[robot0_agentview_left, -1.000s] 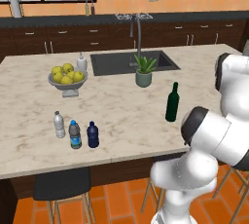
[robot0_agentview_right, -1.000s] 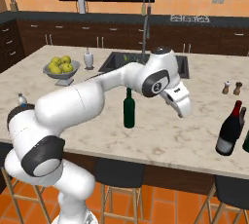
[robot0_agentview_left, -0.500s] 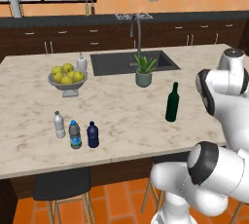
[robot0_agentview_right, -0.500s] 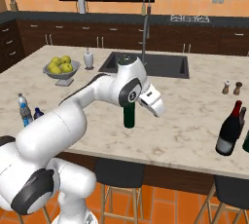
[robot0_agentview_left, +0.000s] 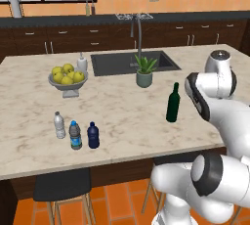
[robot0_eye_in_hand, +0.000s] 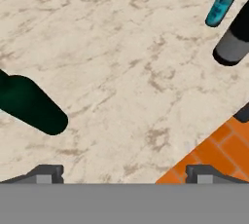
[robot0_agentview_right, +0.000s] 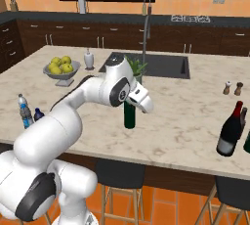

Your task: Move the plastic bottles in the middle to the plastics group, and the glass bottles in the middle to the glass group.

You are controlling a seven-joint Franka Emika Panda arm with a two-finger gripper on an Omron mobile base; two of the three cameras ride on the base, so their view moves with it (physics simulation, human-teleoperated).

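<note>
place: kitchen | cues: sink (robot0_agentview_left: pixel 132 62), faucet (robot0_agentview_left: pixel 138 35), marble island counter (robot0_agentview_left: pixel 117 106), cabinets (robot0_agentview_left: pixel 63 40)

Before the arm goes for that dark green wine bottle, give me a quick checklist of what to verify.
1. Claw open and empty: ok.
2. Dark green wine bottle upright on the island counter: ok.
3. Space around the bottle free of neighbours: ok.
4. Claw lined up on the bottle: not ok; in the hand view it lies off to the left.
5. Navy-blue bottle already beside the plastics group: ok.
6. Room beside the near-black wine bottle: cannot tell.

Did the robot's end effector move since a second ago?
Yes. In the right base view the end effector swung left, from right of the green bottle to just beside it.
</note>
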